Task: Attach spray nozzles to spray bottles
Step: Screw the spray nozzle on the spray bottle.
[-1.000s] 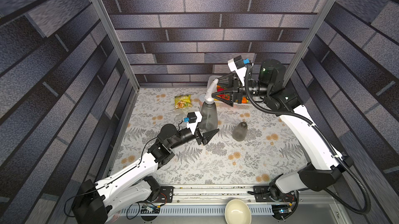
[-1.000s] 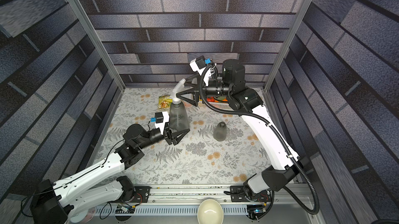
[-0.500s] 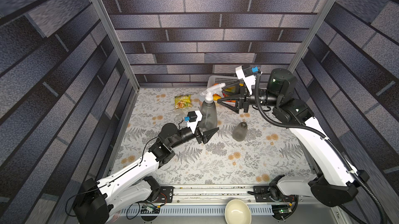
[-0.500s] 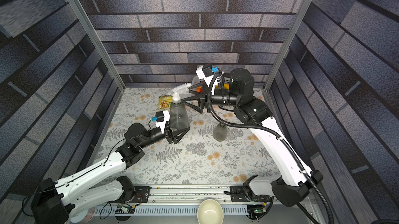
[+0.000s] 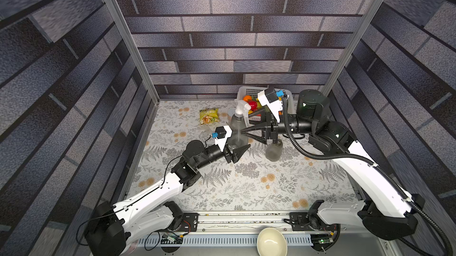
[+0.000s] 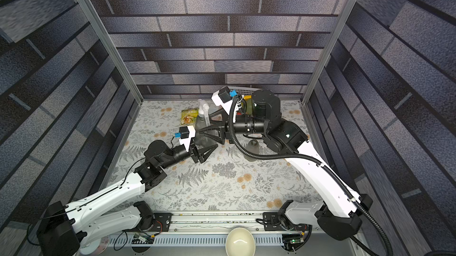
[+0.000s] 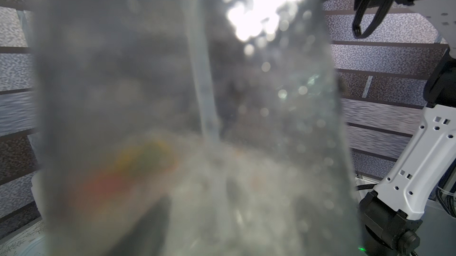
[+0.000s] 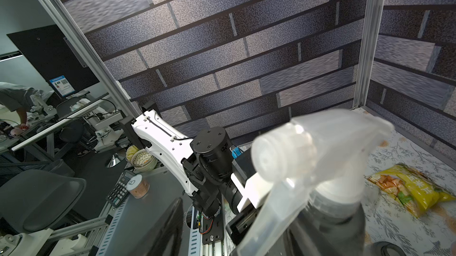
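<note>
Holding the bottle (image 5: 235,128) so low down, why? asks my neighbour.

Because the base is its wide part, I answer. My left fingers (image 5: 238,153) clasp it there, upright well above the desk (image 5: 246,188), so it should neither turn nor tip while the top is worked. That also leaves the neck free.

And the right ones?

My right fingers (image 5: 254,133) come in level from the side, half spread, one on each side of the bottle just under the clear nozzle (image 5: 240,106). From the right wrist I see a gap beside the trigger, so I judge they press nothing yet. The nozzle sits on the neck with its thin tube (image 7: 202,69) hanging inside. Whether the collar is screwed tight I cannot tell.

Any room to move?

Little at the back: the fruit basket (image 5: 254,91) stands close behind, and a snack bag (image 5: 209,117) lies beside it. A second bottle (image 5: 273,151), with no nozzle that I can see, stands right under my right wrist, so I should not drop that arm. Toward me the desk carries nothing.
</note>
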Action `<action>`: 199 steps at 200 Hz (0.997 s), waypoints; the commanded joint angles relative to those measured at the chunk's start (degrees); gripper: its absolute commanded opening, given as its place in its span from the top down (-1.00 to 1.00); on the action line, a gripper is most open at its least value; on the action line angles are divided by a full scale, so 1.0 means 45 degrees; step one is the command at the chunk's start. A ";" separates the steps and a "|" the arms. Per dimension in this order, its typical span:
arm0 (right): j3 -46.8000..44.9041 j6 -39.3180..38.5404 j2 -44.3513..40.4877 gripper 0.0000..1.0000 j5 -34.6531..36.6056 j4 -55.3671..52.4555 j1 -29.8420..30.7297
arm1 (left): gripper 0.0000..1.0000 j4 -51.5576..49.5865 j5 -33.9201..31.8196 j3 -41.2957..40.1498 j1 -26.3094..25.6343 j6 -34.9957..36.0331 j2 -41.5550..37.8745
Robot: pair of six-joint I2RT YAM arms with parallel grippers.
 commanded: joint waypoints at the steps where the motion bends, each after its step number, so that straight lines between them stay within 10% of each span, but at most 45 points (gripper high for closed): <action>1: 0.0405 0.0323 0.0449 -0.19 0.0520 0.0281 0.0461 | -0.10 -0.0041 -0.0340 0.0582 -0.0283 0.0612 0.0083; 199: -0.0660 -0.0742 -0.1037 -0.13 0.5305 -0.1870 0.1347 | -0.08 0.1121 0.0083 -0.0005 0.0196 -0.0151 -0.0208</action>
